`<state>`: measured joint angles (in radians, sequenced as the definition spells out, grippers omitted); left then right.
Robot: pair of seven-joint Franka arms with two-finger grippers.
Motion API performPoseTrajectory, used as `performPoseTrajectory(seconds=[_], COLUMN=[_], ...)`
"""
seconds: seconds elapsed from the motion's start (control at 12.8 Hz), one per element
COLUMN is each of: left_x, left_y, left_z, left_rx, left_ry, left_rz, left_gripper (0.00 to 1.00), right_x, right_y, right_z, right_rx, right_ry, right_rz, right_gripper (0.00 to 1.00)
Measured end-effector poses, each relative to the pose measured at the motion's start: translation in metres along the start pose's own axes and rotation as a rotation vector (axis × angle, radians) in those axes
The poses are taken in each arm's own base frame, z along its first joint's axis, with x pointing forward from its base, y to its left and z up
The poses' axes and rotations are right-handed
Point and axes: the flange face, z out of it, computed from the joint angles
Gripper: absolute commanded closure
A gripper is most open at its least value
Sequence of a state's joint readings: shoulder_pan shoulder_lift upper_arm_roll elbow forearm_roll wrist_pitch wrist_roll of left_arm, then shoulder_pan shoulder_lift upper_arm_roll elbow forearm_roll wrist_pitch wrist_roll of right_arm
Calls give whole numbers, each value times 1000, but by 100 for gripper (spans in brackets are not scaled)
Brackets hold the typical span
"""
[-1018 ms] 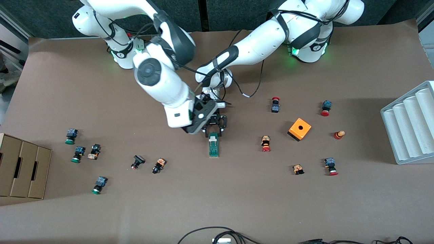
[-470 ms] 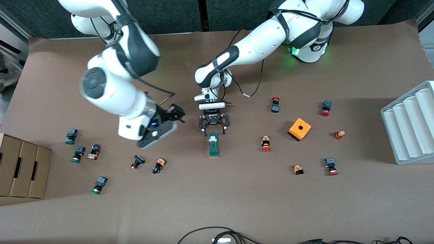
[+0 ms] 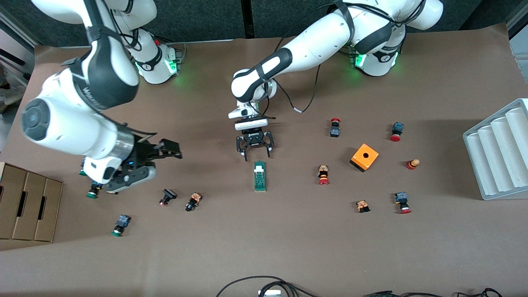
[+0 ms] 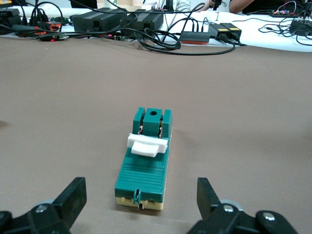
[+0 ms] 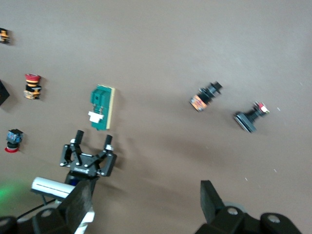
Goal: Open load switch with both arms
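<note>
Front view: the load switch (image 3: 260,176) lies flat on the brown table (image 3: 288,247), about mid-table, long axis running toward the camera, white slider at the end nearest the arms' bases. The left gripper (image 3: 254,156) sits just off that end, jaws spread, holding nothing, apart from the switch. The right gripper (image 3: 173,149) is up over the table toward the right arm's end, above a few small push buttons (image 3: 168,197), also spread and empty. An orange box (image 3: 364,157) stands well apart toward the left arm's end.

Left wrist view: load switch (image 4: 145,159) centred between the two open fingertips (image 4: 74,194), not touched. Green ribbed body, cream base strip, white sliding piece (image 4: 145,146) across the top.

Right wrist view: load switch (image 5: 102,107) seen from above, the left gripper (image 5: 91,140) just beside it, jaws open. The right gripper's own fingers (image 5: 210,195) are wide, nothing between them.

Handling, my read: small rigid plastic, light, so it likely skids on the paper if pushed one-sided. Smooth sides, possibly slippery. Best hold looks like pinching the long green flanks with one gripper to pin it, the other working the white slider. The slider is small, easy to miss or overforce.
</note>
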<state>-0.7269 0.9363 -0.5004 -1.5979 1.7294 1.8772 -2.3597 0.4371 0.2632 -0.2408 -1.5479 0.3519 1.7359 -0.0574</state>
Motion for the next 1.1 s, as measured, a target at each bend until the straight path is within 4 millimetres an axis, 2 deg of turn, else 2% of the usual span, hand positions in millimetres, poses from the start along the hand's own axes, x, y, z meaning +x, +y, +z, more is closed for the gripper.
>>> performPoseTrajectory(seconds=[0.39,0.71,0.94,1.1], left_x=[34,67,101,124], left_y=[4,8,10,9], left_z=[-16,-32,-48,-61], left_rx=[78,113,104,93], left_ry=[-115,-228,-335,-409], left_rz=[153,310,498,584], left_gripper=[0,0,0,0], right_x=[-3,-14,-19,-21], right_y=[78,162,199,211], right_z=[-18,-43,-57,-62], right_rx=[-163,-195,-222,-222], right_ry=[-8,20,64,83], right_rz=[77,200,249,266], right_gripper=[0,0,0,0])
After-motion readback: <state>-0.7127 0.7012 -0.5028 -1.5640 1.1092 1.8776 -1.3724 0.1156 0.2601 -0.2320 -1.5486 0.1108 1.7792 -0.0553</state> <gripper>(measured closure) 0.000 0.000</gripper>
